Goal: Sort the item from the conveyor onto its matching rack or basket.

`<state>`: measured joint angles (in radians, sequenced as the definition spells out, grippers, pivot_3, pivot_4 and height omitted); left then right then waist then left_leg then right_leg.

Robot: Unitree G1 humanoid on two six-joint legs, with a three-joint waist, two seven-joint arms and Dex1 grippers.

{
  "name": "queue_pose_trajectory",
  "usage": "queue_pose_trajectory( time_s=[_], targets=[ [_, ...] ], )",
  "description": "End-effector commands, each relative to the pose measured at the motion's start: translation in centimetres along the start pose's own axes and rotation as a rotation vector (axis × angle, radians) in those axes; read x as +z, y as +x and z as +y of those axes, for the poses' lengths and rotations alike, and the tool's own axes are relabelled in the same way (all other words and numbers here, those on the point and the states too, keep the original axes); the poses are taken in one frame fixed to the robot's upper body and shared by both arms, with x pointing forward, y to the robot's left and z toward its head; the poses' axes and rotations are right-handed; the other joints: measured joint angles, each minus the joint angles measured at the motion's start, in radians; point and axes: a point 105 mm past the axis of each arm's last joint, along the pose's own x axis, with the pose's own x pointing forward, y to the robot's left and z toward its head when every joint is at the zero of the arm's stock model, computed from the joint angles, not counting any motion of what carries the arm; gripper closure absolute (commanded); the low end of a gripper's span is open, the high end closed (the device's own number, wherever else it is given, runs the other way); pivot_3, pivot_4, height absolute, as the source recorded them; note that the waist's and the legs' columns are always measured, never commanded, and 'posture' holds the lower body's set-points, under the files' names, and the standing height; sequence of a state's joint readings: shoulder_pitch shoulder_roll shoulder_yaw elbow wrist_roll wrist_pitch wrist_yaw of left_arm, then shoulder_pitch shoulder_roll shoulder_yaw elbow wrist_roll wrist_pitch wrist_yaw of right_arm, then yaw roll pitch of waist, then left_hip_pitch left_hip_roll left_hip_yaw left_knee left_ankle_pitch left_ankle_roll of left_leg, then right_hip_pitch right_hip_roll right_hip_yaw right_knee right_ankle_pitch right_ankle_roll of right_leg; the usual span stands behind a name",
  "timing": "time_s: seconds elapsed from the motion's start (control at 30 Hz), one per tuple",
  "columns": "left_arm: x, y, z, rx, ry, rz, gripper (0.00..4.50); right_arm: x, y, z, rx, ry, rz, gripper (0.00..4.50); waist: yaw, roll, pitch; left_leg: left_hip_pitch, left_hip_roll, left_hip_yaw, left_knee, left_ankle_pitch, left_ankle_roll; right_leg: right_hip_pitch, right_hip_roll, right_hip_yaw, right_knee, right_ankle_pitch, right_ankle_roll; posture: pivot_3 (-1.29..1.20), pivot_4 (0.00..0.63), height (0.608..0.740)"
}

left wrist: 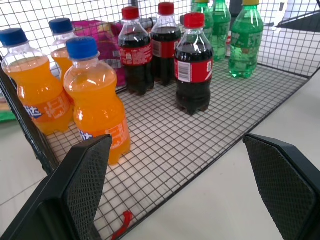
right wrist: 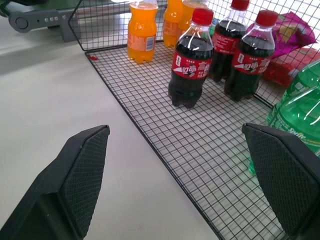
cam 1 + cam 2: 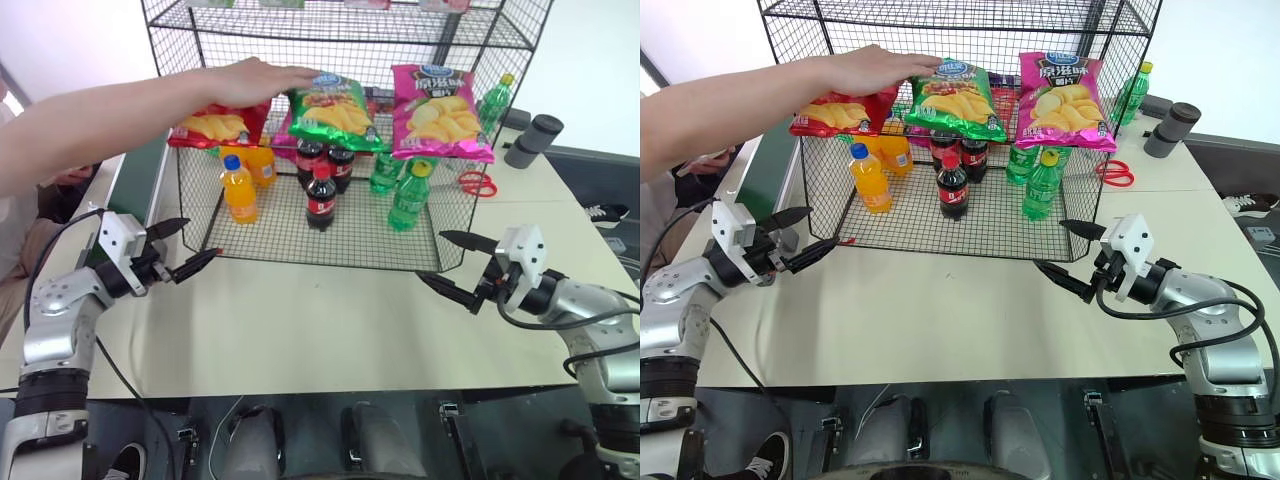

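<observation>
Both hands, the left hand (image 3: pixel 182 250) and the right hand (image 3: pixel 450 262), are being held wide open and empty over the surface (image 3: pixel 330 330). The green crisp bag (image 3: pixel 335 112) is lying on the rack (image 3: pixel 300 245), where a person's hand (image 3: pixel 255 80) is reaching; waiting is being advised.

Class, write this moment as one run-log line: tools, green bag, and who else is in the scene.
left tool: open, empty | right tool: open, empty | green bag: on rack | hand: on green bag

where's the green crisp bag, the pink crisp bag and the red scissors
green crisp bag (image 3: pixel 330 112), left eye view, pictured crisps at its middle
pink crisp bag (image 3: pixel 438 112), left eye view, centre of its front
red scissors (image 3: pixel 477 183), left eye view, handle loops
</observation>
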<state>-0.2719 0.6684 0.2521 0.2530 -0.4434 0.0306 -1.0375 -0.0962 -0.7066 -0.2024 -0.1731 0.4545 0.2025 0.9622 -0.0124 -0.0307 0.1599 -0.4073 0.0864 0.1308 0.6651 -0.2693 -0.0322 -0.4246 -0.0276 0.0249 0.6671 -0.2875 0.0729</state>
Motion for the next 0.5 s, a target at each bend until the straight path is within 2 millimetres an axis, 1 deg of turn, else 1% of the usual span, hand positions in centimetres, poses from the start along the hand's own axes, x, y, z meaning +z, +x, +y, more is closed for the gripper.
queue_pose_trajectory(
  time_s=[0.03, 0.13, 0.23, 0.33, 0.43, 0.5],
  targets=[
    [1.8, 0.4, 0.1, 0.008, 0.055, -0.051, 0.00, 1.1, -0.5, -0.3, -0.003, -0.035, -0.024, 0.07, 0.000, 0.000, 0.000, 0.000, 0.000, 0.000, 0.000, 0.000, 0.000, 0.000, 0.000, 0.000, 0.000, 0.000, 0.000, 0.00, 0.150, 0.740],
    [1.6, 0.3, -0.2, 0.009, 0.054, -0.053, 0.00, 0.6, -0.7, -0.2, -0.004, -0.033, -0.013, 0.07, 0.000, 0.000, 0.000, 0.000, 0.000, 0.000, 0.000, 0.000, 0.000, 0.000, 0.000, 0.000, 0.000, 0.000, 0.000, 0.00, 0.150, 0.740],
    [1.2, 0.2, -0.6, 0.008, 0.048, -0.039, 0.00, 0.8, -0.8, -0.2, -0.009, -0.027, -0.011, 0.07, -0.002, 0.000, 0.000, 0.000, 0.000, 0.000, 0.000, 0.000, 0.000, 0.000, 0.000, 0.000, 0.000, 0.000, 0.000, 0.00, 0.150, 0.740],
    [1.7, 0.5, -1.1, -0.027, 0.068, -0.042, 0.00, 1.0, -0.5, -0.2, 0.006, -0.032, -0.012, 0.07, -0.001, 0.000, 0.000, 0.000, 0.000, 0.000, 0.000, 0.000, 0.000, 0.000, 0.000, 0.000, 0.000, 0.000, 0.000, 0.00, 0.150, 0.740],
    [2.4, 0.8, -0.5, -0.009, 0.071, -0.066, 0.00, 0.9, -0.2, -0.3, 0.013, -0.033, -0.011, 0.07, 0.001, 0.000, 0.000, 0.000, 0.000, 0.000, 0.000, 0.000, 0.000, 0.000, 0.000, 0.000, 0.001, 0.000, 0.000, 0.00, 0.150, 0.740],
    [2.5, 0.7, -0.6, -0.009, 0.073, -0.068, 0.00, 0.9, 0.0, -0.3, 0.025, -0.037, -0.014, 0.07, 0.001, 0.000, 0.000, 0.000, 0.000, 0.000, 0.001, 0.000, 0.000, 0.000, 0.000, 0.000, 0.001, 0.000, 0.000, 0.00, 0.150, 0.740]
  ],
)
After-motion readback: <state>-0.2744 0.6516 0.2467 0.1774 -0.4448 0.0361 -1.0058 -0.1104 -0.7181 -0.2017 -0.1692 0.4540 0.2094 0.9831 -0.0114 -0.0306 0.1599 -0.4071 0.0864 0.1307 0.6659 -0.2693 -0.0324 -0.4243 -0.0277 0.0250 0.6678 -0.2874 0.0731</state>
